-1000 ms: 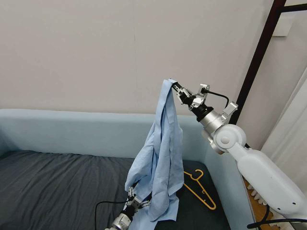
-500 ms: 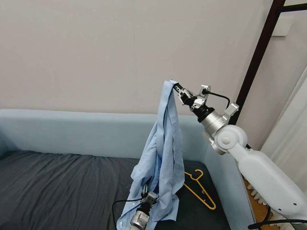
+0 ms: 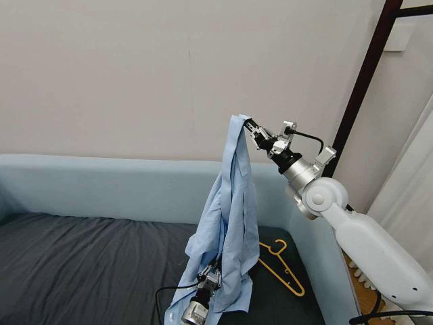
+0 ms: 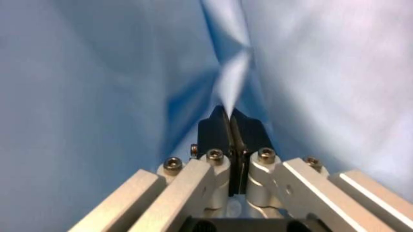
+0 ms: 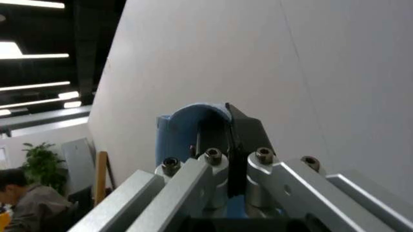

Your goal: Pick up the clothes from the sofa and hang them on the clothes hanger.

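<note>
Head view: left gripper (image 3: 205,276) half buried in lower folds of blue shirt (image 3: 230,223), clenched on fabric; right gripper (image 3: 247,124) grips its top. Yellow hanger (image 3: 281,265) at right end of sofa (image 3: 81,264); pale wall (image 3: 135,74) behind.

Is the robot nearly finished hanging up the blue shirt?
Not yet, about halfway. Done: the light blue cloth shirt is lifted up over the light blue sofa with its dark grey seat. In hand: the right gripper pinches the shirt's top up high, and the left gripper pinches a fold near its bottom. Left: the yellow clothes hanger lies bare on the seat, so the shirt is not on it.
</note>
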{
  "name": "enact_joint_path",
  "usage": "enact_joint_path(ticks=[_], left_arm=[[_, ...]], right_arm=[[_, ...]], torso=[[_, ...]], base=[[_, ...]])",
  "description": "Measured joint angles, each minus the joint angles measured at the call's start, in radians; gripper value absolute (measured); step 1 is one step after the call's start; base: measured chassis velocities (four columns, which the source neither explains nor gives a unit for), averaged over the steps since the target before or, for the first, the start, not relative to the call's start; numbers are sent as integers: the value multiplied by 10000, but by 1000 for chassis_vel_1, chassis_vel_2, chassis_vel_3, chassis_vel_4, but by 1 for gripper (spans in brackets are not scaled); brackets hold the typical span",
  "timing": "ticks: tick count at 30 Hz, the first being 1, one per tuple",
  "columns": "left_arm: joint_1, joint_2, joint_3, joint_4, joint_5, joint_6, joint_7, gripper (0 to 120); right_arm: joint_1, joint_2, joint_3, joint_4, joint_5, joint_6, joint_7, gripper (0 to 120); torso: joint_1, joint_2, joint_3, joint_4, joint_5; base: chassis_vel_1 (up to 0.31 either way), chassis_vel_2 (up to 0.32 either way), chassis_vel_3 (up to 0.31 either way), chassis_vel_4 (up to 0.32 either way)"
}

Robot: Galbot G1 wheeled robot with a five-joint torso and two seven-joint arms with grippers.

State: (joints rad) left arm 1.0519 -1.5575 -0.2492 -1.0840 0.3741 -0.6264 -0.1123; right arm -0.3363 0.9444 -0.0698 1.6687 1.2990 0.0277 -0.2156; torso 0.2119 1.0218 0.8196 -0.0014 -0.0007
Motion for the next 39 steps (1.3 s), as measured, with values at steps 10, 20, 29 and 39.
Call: enact_joint_path(ticks=[10, 20, 29, 39], left_arm=[[1286, 1835, 238, -4236, -3173, -1084, 3440, 0], [1133, 3499, -347, -8253, -6599, -45, 5116, 0], [915, 4238, -1786, -9889, -9715, 864, 4648, 0], [1185, 3396, -2214, -6836, -10050, 504, 3881, 0]], right_arm=[[414, 70, -130, -1131, -952, -8, 998, 0], [679, 334, -210, -2037, -1350, 69, 1173, 0], [410, 84, 258, -2074, -1176, 43, 1379, 0], [-273, -398, 1470, 291, 850, -372, 1920, 0]], torso=[[-1, 0, 0, 1, -1], [0, 0, 0, 2, -2], [-1, 0, 0, 1, 2], [-1, 1, 0, 1, -2]], base=[[0, 0, 0, 0], [0, 0, 0, 0], [0, 0, 0, 0], [0, 0, 0, 0]])
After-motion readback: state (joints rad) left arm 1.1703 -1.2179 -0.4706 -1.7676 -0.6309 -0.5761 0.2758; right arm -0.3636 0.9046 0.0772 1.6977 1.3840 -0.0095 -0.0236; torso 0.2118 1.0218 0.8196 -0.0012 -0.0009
